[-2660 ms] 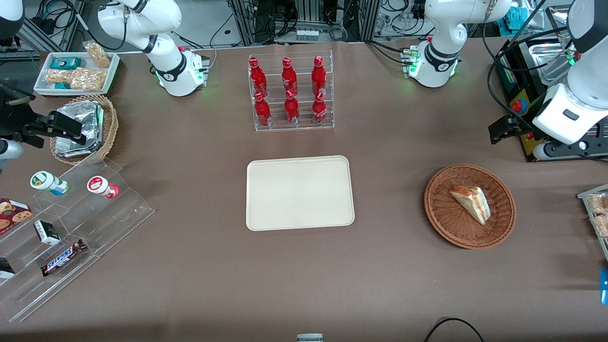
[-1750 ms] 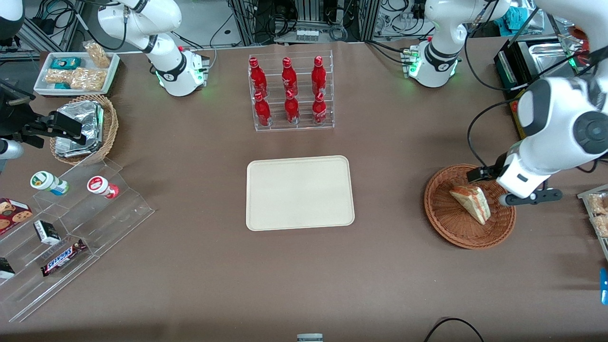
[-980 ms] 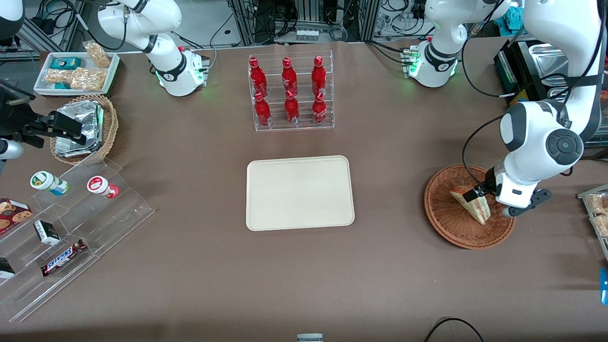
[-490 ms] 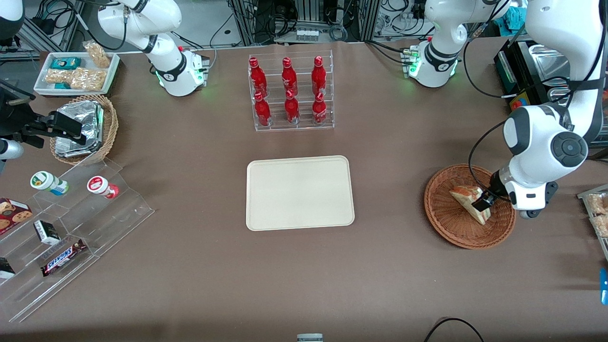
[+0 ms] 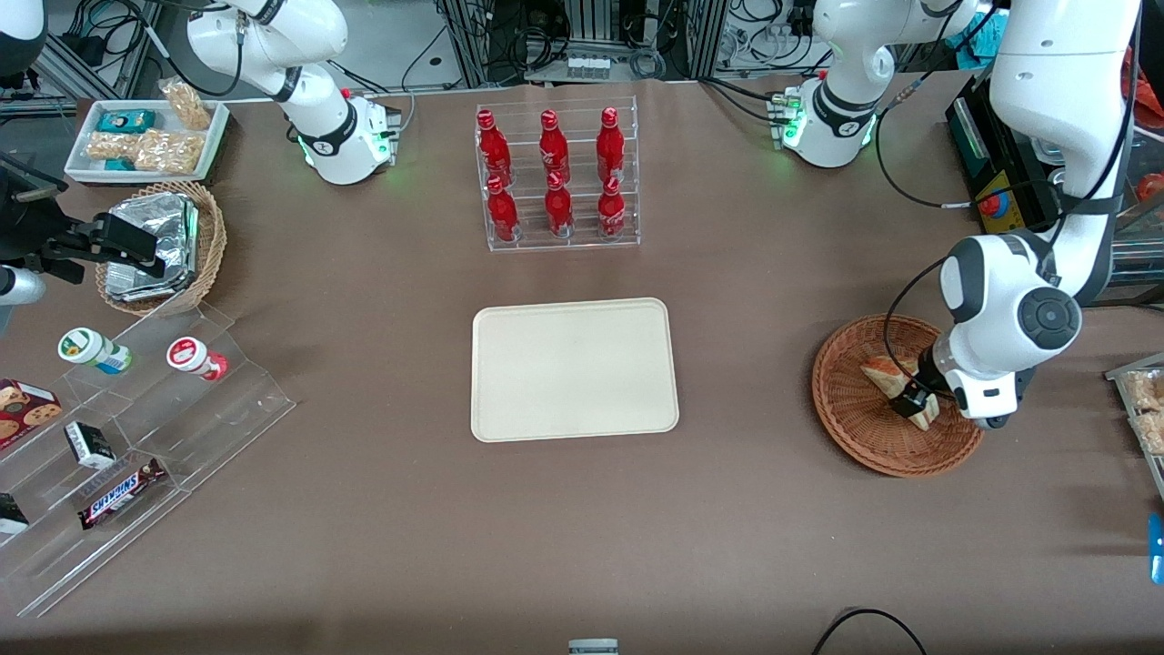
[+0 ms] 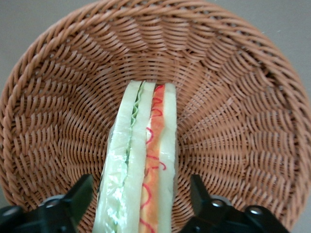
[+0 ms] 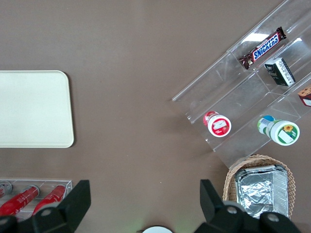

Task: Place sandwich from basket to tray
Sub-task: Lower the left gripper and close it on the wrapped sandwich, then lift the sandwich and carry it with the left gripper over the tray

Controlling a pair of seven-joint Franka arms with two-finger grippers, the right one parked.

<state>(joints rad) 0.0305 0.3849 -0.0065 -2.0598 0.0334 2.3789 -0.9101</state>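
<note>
The sandwich [image 5: 880,373] is a white-bread wedge with orange-red and green layers, lying on its edge in the reddish-brown wicker basket [image 5: 855,441] toward the working arm's end of the table. My gripper [image 5: 914,400] is down inside the basket, over the sandwich's end nearer the front camera. In the left wrist view the sandwich [image 6: 146,145] runs between the two black fingers [image 6: 80,194], and basket weave [image 6: 233,73] shows in a gap on each side. The gripper [image 6: 140,199] is open and astride the sandwich. The cream-beige tray [image 5: 573,368] lies bare at mid-table, also seen as the tray [image 7: 29,107] in the right wrist view.
A clear rack of red bottles [image 5: 556,177] stands farther from the front camera than the tray. Toward the parked arm's end are a stepped acrylic stand with snacks [image 5: 136,428], a lighter wicker basket of foil packets [image 5: 164,241] and a white snack tray [image 5: 145,136]. Another snack tray [image 5: 1141,400] sits beside the basket.
The left arm swung in over the basket and came down. Its gripper went from outside the rim to sitting low, astride the sandwich. The sandwich has not moved.
</note>
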